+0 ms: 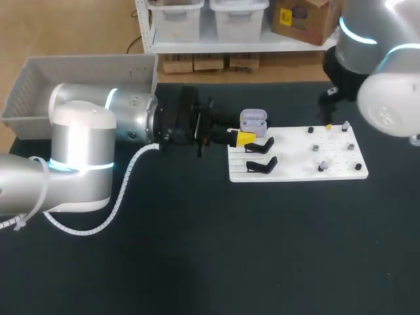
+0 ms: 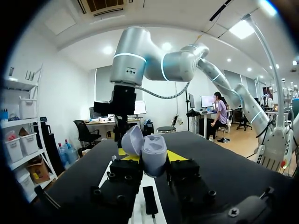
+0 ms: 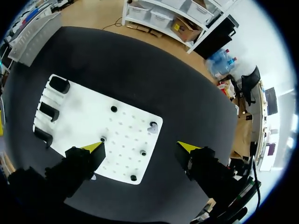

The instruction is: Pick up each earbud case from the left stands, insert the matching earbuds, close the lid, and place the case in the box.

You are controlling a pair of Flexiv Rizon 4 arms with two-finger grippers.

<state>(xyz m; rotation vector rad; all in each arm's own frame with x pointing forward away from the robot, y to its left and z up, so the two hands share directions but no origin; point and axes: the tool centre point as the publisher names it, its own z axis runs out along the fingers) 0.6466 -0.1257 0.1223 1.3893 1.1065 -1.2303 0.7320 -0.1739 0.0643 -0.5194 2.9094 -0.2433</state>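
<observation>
Head view: left hand (image 1: 250, 132) holds case (image 1: 253, 120) near board (image 1: 296, 165).

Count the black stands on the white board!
3, in a row along one end of the white board: first stand nearest the grey box, middle stand, then last stand. One looks mostly hidden in the head view.

One case (image 1: 253, 121); three stands (image 3: 49, 111); one box (image 1: 39, 72)

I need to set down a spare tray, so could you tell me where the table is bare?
Bare: the wide strip of table in front of the white board. Crowded: the board's stand end, where the left gripper holds the earbud case, and its peg end below the open right gripper.
</observation>
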